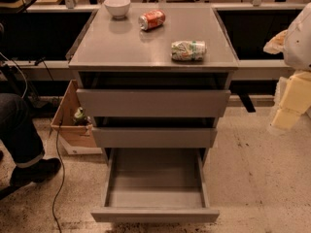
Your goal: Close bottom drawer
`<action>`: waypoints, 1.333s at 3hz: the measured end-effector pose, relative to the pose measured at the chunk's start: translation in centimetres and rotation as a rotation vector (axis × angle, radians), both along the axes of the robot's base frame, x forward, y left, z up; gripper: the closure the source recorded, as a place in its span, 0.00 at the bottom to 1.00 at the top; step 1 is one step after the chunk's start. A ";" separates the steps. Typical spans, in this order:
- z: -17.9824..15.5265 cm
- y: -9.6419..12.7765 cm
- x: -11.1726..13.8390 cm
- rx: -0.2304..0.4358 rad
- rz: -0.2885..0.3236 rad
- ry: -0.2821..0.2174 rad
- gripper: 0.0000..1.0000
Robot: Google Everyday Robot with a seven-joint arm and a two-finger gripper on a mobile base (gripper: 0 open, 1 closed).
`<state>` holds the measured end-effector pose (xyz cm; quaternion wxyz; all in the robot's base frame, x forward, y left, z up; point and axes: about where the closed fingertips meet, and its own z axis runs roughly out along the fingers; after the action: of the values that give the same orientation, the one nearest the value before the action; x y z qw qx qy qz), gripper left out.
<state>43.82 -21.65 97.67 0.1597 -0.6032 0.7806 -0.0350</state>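
The grey cabinet (153,47) has three handleless drawers. The bottom drawer (155,214) is pulled far out towards me, and its deep grey tray (155,176) shows nothing inside. The middle drawer front (154,137) and the wider top drawer front (153,103) stand slightly out from the frame. My gripper (286,113), cream-yellow below a white arm (301,33), hangs at the right edge of the view. It is to the right of the cabinet and higher than the cabinet top, well above and apart from the bottom drawer.
On the cabinet top are a white bowl (117,6), an orange can (152,19) on its side and a green-white can (188,50) on its side. A cardboard box (73,125) stands left of the cabinet. A person's leg and shoe (26,149) and a cable (58,183) are at the left.
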 end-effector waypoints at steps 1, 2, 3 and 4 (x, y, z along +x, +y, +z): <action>0.0 0.0 0.0 0.000 0.000 0.000 0.00; -4.2 1.7 1.2 0.044 0.051 0.008 0.00; -9.7 3.2 2.5 0.104 0.118 0.012 0.00; -16.1 5.5 3.7 0.174 0.199 0.046 0.00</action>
<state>47.55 -16.15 81.55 0.1961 -0.6623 0.7204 0.0628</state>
